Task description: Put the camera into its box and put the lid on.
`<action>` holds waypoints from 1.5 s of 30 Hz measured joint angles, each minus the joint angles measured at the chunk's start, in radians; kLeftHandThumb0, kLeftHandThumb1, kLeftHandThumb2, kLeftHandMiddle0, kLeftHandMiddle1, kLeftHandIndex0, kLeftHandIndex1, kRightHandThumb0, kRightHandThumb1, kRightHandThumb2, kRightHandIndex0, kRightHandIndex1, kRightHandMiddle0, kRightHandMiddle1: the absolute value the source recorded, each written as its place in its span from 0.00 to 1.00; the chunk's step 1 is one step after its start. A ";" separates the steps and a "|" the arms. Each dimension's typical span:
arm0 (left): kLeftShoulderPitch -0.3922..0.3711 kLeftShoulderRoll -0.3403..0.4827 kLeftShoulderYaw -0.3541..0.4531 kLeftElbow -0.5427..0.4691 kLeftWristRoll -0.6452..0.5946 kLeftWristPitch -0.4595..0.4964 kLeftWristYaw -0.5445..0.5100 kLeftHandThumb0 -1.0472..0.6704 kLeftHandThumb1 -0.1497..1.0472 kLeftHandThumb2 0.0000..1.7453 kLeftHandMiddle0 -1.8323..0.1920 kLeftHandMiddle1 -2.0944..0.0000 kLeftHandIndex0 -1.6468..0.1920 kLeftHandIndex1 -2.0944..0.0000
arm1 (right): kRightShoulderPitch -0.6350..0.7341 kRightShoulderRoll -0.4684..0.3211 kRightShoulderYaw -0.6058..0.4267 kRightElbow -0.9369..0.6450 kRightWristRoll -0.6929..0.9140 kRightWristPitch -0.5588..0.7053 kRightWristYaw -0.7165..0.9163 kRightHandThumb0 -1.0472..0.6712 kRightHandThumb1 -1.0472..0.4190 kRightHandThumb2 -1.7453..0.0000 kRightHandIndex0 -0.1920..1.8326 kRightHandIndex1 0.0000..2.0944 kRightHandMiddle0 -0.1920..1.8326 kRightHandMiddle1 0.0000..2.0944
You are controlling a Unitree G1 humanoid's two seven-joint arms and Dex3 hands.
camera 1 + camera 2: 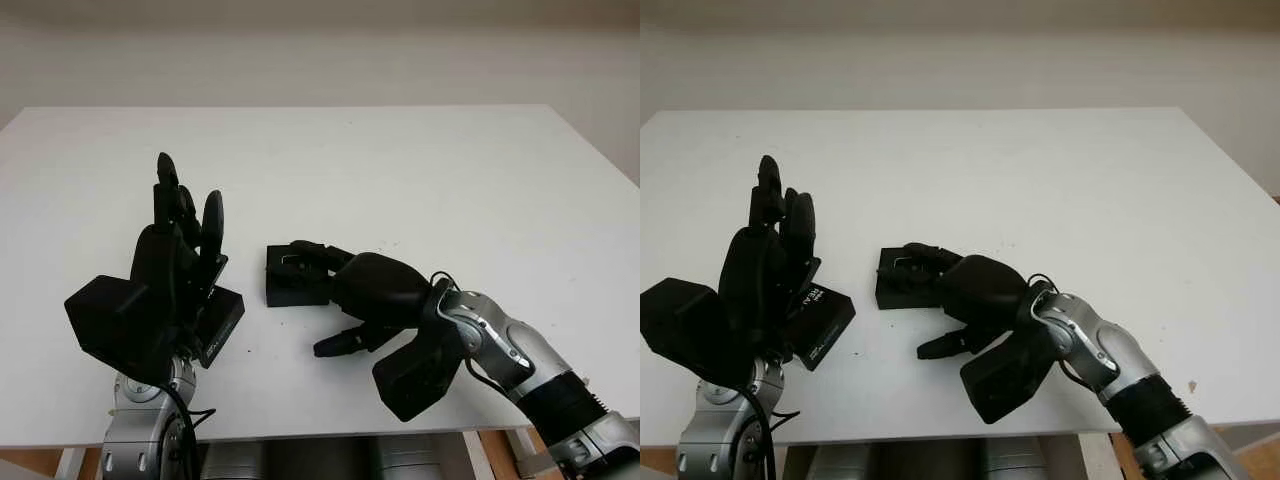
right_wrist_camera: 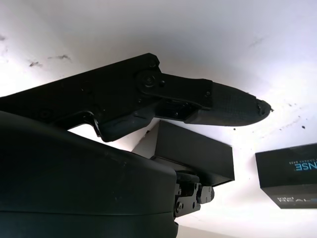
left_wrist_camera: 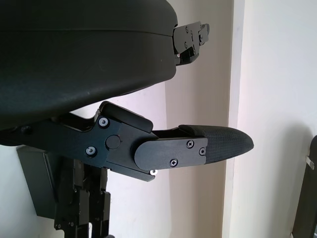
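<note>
A small black box (image 1: 288, 285) sits on the white table (image 1: 420, 170) near the front middle. My right hand (image 1: 315, 300) reaches in from the right and lies over it, with its fingers (image 1: 303, 254) on the box's top and the thumb (image 1: 338, 344) held off on the near side; it is open. What is inside the box is hidden under the hand. The black lid (image 1: 222, 326), with light printed lettering (image 2: 290, 173), lies on the table left of the box. My left hand (image 1: 185, 195) stands raised beside the lid, open, pointing forward.
The table's far half and right side are bare white surface. The front edge (image 1: 330, 432) runs just below both forearms. A pale wall stands behind the table.
</note>
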 measured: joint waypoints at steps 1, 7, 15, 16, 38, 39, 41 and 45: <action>0.000 0.000 0.000 0.000 -0.001 0.000 0.000 0.13 1.00 0.28 1.00 1.00 1.00 1.00 | -0.005 -0.002 0.000 -0.005 -0.006 0.001 0.007 0.07 0.00 0.62 0.05 0.02 0.23 0.09; 0.000 -0.006 0.003 0.000 -0.008 0.000 0.001 0.14 1.00 0.27 1.00 1.00 1.00 1.00 | -0.012 -0.005 0.000 -0.024 -0.016 0.013 0.025 0.07 0.00 0.61 0.06 0.03 0.24 0.08; 0.002 -0.003 0.001 -0.019 0.005 0.004 0.001 0.14 1.00 0.29 1.00 1.00 1.00 1.00 | -0.013 -0.003 -0.019 -0.034 0.029 0.042 0.033 0.09 0.00 0.61 0.04 0.02 0.10 0.01; 0.002 0.004 0.002 -0.025 0.011 0.002 -0.002 0.14 1.00 0.29 1.00 1.00 1.00 1.00 | -0.012 0.003 -0.034 -0.035 0.052 0.051 0.029 0.10 0.00 0.63 0.04 0.02 0.09 0.01; -0.004 0.766 0.246 -0.154 -0.030 0.102 -0.640 0.09 0.87 0.02 1.00 1.00 1.00 1.00 | -0.008 0.184 -0.378 -0.206 0.640 0.498 0.017 0.15 0.00 0.62 0.06 0.03 0.06 0.02; -0.004 0.804 0.245 -0.145 -0.011 0.103 -0.666 0.10 0.85 0.02 1.00 1.00 1.00 1.00 | -0.009 0.186 -0.388 -0.208 0.657 0.527 0.020 0.14 0.00 0.62 0.05 0.03 0.06 0.02; -0.004 0.865 0.239 -0.130 0.031 0.093 -0.702 0.12 0.83 0.02 1.00 1.00 1.00 1.00 | -0.010 0.191 -0.414 -0.208 0.703 0.594 0.025 0.14 0.00 0.62 0.03 0.02 0.05 0.01; -0.008 0.981 0.191 -0.081 0.131 0.002 -0.770 0.12 0.82 0.02 1.00 1.00 1.00 1.00 | -0.013 0.225 -0.492 -0.189 0.848 0.673 0.042 0.18 0.00 0.61 0.02 0.01 0.02 0.00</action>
